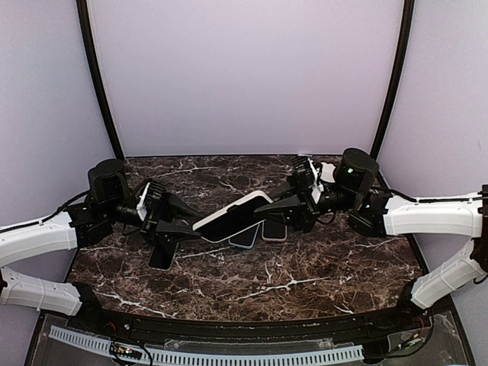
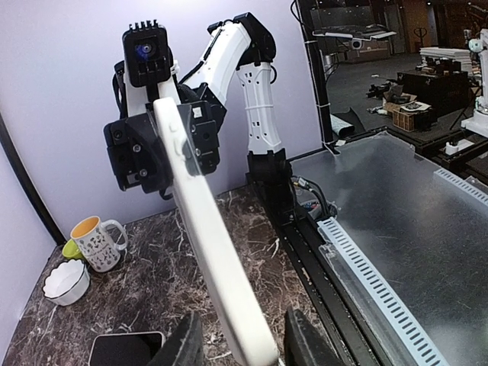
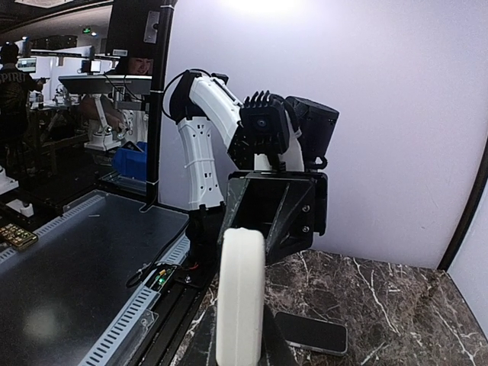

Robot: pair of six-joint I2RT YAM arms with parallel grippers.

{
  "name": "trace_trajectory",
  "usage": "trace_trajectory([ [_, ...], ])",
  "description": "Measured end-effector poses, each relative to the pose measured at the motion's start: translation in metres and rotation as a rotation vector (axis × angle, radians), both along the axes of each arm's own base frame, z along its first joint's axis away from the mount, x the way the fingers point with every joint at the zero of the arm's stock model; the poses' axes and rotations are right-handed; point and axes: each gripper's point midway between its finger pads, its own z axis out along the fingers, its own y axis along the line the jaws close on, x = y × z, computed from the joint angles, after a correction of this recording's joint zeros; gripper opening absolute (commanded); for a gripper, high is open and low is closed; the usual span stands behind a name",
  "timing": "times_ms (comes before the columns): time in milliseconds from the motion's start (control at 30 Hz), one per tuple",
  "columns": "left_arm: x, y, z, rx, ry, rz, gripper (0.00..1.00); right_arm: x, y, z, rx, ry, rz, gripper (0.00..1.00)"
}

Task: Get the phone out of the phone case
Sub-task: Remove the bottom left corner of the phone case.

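Right, from the top camera I have the phone (image 1: 227, 223) sitting in its white case (image 1: 258, 200), dark screen up. It is held off the marble table (image 1: 320, 267) and slung between the two arms, slanting from near-left to far-right. The right gripper (image 1: 284, 211) is clamped on the far-right end, and the left gripper (image 1: 183, 229) is at the near-left end. The top view gives me the left jaws, and the left wrist camera does too. Its two fingers (image 2: 188, 345) stand either side of the case's end, with a strip of marble showing between one finger and the case. So they are parted around it, not pinching it as far as I can see. That same view shows the case edge-on, running up to the right gripper, which bites across its top end. Only this view shows a speckled mug (image 2: 99, 242) and a white bowl (image 2: 67, 282) on the table near the wall. The right wrist camera gives me just the case's rounded white edge close to the lens, its own fingers partly hidden, with the left gripper facing it beyond. The top view also shows three loose handsets on the table: a blue-edged handset (image 1: 245, 238) and a grey handset (image 1: 276, 231) under the case, and a black handset (image 1: 162, 255) below the left gripper. Each wrist view catches only one lying flat.
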Motion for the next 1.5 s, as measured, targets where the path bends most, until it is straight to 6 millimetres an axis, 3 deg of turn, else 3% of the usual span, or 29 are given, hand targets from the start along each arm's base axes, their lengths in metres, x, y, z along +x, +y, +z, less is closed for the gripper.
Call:
trace_trajectory([
  [200,0.000,-0.001,-0.003,0.007,0.012,-0.012,0.18,-0.003,-0.001,0.001,0.007,-0.007,0.022,0.00],
  [1500,-0.050,0.010,-0.019,0.116,0.264,-0.371,0.28,-0.038,0.008,-0.014,-0.016,-0.020,0.319,0.00],
])
